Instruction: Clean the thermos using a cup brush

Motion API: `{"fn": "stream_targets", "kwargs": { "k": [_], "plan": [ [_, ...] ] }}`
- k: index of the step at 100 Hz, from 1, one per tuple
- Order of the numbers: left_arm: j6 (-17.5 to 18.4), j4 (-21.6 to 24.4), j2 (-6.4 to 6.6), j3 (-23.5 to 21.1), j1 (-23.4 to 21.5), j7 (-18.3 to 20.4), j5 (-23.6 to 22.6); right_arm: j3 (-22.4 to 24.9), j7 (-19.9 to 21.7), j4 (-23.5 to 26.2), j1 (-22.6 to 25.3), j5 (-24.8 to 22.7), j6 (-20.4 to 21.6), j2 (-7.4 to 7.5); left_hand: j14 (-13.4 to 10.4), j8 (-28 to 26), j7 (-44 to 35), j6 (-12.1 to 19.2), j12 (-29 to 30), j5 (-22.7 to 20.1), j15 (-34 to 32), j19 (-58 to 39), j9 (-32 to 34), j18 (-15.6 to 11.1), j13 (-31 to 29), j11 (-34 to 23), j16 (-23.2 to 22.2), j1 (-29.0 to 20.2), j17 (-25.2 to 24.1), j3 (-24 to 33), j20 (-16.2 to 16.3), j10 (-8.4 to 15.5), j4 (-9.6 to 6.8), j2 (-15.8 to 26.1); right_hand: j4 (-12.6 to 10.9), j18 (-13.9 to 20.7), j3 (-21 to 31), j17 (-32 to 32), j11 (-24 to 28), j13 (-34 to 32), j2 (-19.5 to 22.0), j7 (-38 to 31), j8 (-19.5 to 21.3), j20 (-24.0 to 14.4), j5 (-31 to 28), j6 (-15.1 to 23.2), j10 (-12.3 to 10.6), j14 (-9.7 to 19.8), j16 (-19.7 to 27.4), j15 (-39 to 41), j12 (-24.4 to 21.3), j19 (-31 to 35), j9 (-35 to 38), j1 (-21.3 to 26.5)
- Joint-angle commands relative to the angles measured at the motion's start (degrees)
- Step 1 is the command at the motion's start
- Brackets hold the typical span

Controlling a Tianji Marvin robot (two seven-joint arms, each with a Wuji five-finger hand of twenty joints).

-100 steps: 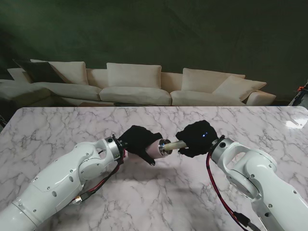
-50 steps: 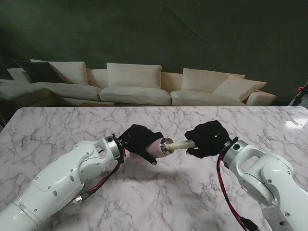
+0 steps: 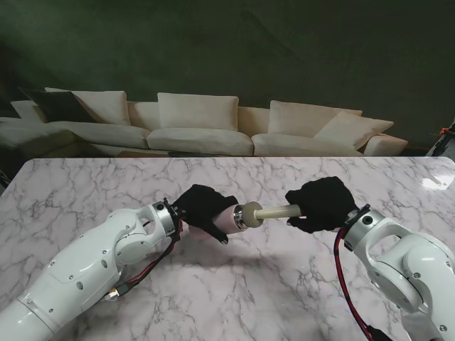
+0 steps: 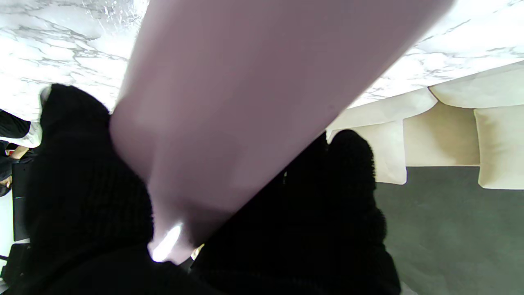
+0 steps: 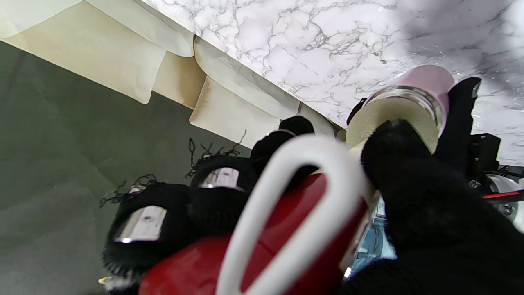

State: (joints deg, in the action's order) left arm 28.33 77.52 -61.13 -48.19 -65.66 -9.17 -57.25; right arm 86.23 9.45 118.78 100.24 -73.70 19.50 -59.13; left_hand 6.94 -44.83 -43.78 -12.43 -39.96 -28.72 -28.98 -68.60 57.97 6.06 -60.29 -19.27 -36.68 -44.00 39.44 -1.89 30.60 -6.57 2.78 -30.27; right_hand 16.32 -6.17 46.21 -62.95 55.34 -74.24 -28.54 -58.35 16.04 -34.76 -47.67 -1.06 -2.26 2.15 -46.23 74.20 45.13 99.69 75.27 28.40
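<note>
Thermos (image 3: 231, 217) clamped in my left robot hand (image 3: 202, 207), held above desk (image 3: 85, 188). Right robot hand (image 3: 321, 204), clamped on brush (image 3: 274, 212), pulled away since a second ago; more shaft exposed. Outstroke, scrubbing underway.

Table (image 3: 298, 284): white marble top with grey veining, glossy, a bright glare patch near the far right corner. Far edge runs straight across the stand view. Soft shadows fall on the middle of the surface. No object can be made out lying directly on the top.
</note>
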Motion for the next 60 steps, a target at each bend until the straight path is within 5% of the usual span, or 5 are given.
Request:
{"fn": "stream_targets", "kwargs": {
  "k": [1, 34, 60],
  "plan": [
    [0.11, -0.76, 0.43, -0.39, -0.30, 0.72, -0.59, 0.96, -0.95, 1.60, 0.68, -0.02, -0.13, -0.12, -5.42, -0.13, -5.93, 12.70, -1.01, -4.76, -12.16, -3.00, 0.95, -8.18, -5.46, -2.03, -3.54, -26.82, 1.47, 20.28, 0.96, 1.37, -3.84, 12.58, -1.43, 1.31, 6.31, -5.97, 17.14, -1.41, 2.65, -3.86, 1.50, -3.36, -2.64, 3.94, -5.00, 7.38, -6.16, 25.58, 1.92, 20.29, 7.83, 6.99],
    [0.22, 0.76, 0.49, -2.56, -1.66, 0.40, -1.12, 6.88, -6.17, 4.39, 7.40, -2.50, -2.74, -0.80, -5.35, -0.06, -5.91, 12.57, -1.11, -4.53, -12.06, -2.85, 0.68, -8.04, -5.25, -1.90, -3.56, -26.90, 1.27, 20.19, 0.93, 1.36, -3.78, 12.82, -1.36, 1.29, 6.09, -5.81, 15.18, -1.32, 2.83, -3.16, 1.20, -2.86, -2.75, 4.07, -5.22, 6.42, -5.85, 24.50, 1.15, 20.10, 7.73, 6.80],
    [0.22, 3.57, 0.35, -5.29, -3.51, 0.64, -0.82, 8.89, -12.62, 2.06, 13.37, -4.85, -10.17, -1.48, -5.20, -0.04, -5.81, 12.35, -1.10, -4.39, -11.96, -2.73, 0.66, -7.78, -5.07, -1.92, -3.58, -26.98, 1.08, 20.07, 0.93, 1.30, -3.82, 12.89, -1.50, 0.47, 4.78, -5.56, 12.26, -1.30, 4.15, -2.18, 0.53, -1.75, -2.00, 3.93, -4.77, 4.73, -5.37, 22.73, 0.03, 18.97, 7.73, 7.16]
  ]
}}
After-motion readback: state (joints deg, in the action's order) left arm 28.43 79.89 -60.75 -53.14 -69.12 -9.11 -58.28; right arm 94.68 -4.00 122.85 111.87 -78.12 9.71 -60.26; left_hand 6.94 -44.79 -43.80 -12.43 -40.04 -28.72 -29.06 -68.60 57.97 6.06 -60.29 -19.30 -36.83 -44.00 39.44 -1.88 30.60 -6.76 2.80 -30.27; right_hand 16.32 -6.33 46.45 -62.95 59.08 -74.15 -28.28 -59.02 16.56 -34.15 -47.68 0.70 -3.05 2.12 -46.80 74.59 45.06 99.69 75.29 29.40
